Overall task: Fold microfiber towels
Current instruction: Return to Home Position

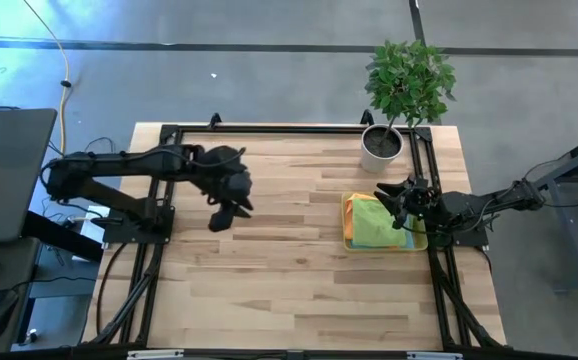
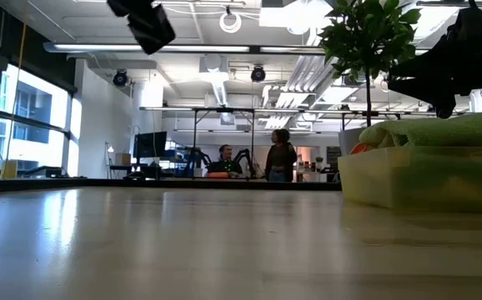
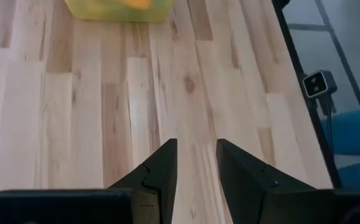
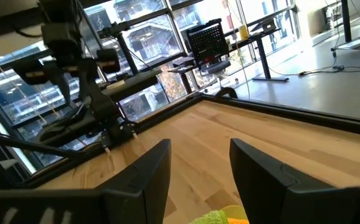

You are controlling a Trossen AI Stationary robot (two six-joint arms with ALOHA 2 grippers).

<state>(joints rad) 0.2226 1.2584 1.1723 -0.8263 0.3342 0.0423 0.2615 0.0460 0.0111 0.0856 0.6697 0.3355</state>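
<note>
A stack of microfiber towels (image 1: 377, 224), lime green on top with orange and blue showing at the edges, lies in a pale yellow tray (image 2: 408, 183) at the table's right side. My right gripper (image 1: 389, 200) hovers open and level well above the stack's right part; its wrist view shows green towel (image 4: 212, 218) below the fingers. My left gripper (image 1: 221, 220) hangs open over bare wood left of the table's middle, tilted down and pointing toward the tray (image 3: 118, 9).
A potted plant in a white pot (image 1: 381, 146) stands at the far right corner, close behind the tray. A black frame (image 1: 269, 128) borders the tabletop. Bare wood (image 1: 289, 270) spreads across the middle and near side. People stand far off in the room (image 2: 279, 154).
</note>
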